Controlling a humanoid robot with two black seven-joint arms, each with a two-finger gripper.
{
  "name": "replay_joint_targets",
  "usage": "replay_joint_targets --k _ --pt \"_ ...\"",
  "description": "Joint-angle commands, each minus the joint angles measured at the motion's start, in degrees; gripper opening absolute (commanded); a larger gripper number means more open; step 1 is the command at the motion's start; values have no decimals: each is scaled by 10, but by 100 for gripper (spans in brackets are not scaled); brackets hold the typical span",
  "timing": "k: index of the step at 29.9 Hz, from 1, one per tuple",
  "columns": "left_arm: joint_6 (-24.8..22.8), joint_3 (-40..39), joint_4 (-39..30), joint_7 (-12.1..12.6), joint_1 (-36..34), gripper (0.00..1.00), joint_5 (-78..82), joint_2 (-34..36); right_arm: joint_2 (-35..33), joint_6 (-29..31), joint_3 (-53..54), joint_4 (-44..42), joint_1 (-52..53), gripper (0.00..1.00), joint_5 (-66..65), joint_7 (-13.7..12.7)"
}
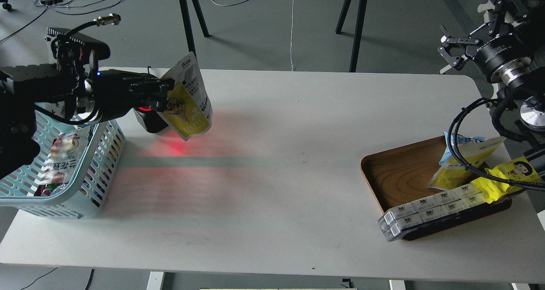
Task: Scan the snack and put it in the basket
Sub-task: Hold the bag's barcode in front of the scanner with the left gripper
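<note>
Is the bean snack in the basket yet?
No. The snack hangs above the table, pinched by the left end effector, beside the basket, not inside.

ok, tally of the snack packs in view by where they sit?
Held by left pincer: 1, the snack
In basket: at least 1 pouch; more may be hidden
On tray: 3 bags, 1 box strip
Total: at least 6 visible

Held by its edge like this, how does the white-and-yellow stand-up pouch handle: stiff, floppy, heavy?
The white-and-yellow stand-up pouch probably handles as light and semi-stiff: the left gripper pinches just one side, yet it hangs tilted without folding. Its glossy film looks slippery, so it may swing or slide in the fingers. The bulging yellow lower part suggests loose contents that shift.
</note>
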Motion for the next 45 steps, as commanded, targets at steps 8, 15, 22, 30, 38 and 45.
replay_joint_targets --k 8,15,22,30,38,45 --pt "0 8 -24 -2 12 0 73 0 0 0 1 -2 -1 99 0 0" --pt "0 17 -28 -1 22 0 105 9 0 0 1 -2 0 99 0 0" --pt "1 18 -36 -2 22 0 115 7 0 0 1 -2 -1 99 0 0" --pt "44 17 -40 -27 22 0 115 5 0 0 0 -2 -2 99 0 0" --pt "80 15 -41 -53 21 0 115 10 0 0 -1 -2 -2 99 0 0" --pt "102 17 -42 -63 21 0 115 10 0 -1 -1 -1 -2 99 0 0"
